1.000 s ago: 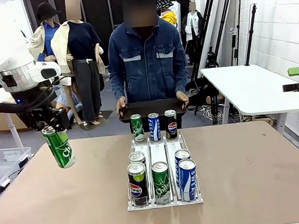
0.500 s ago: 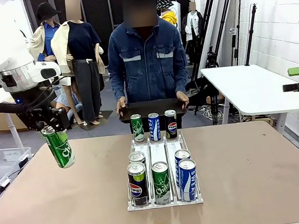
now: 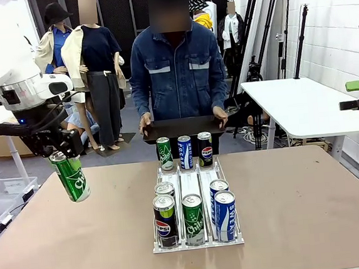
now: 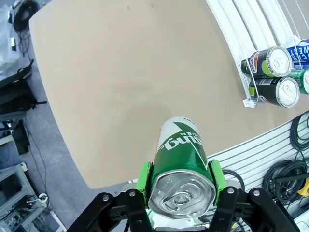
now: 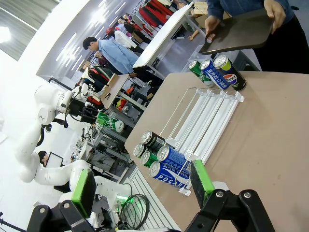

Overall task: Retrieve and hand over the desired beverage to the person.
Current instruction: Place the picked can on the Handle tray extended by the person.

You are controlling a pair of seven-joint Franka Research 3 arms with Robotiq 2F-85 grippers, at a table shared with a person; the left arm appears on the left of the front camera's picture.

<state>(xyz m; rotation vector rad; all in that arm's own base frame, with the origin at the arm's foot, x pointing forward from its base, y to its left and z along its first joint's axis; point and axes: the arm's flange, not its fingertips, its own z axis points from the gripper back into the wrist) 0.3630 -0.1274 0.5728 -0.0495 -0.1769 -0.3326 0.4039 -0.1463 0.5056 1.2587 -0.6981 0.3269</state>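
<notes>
A: Left gripper (image 3: 60, 152), what's the state?
B: Clamped on the green can (image 3: 73, 178), gripping it near the top end. In the left wrist view the green pads (image 4: 143, 180) press on both sides of it, lid facing the camera.
A: Where's the can?
B: Front view, about 9 o'clock from the rack (image 3: 198, 245), by the left edge of the table (image 3: 312, 211). It's tilted, with the bottom leaning toward 5 o'clock.
A: Right gripper (image 5: 142, 186)?
B: Jaws spread wide with nothing between them. That's from its own wrist view.
A: The person (image 3: 176, 78)?
B: Standing at 12 o'clock at the far side of the table, both hands on a dark tray (image 3: 180, 129), one at each end. The tray is level, just beyond the far end of the rack.
A: What's in the rack?
B: Clear rack with three lanes, mid-table. At the far end, a green one (image 3: 164, 153), a blue one (image 3: 185, 151) and a black Pepsi (image 3: 205, 148). At the near end, two black cans (image 3: 165, 219) in the left lane, one green (image 3: 193, 218) in the middle lane, two blue (image 3: 225, 215) in the right lane.
A: Is the held can touching the rack?
B: No, it's well apart from it.
</notes>
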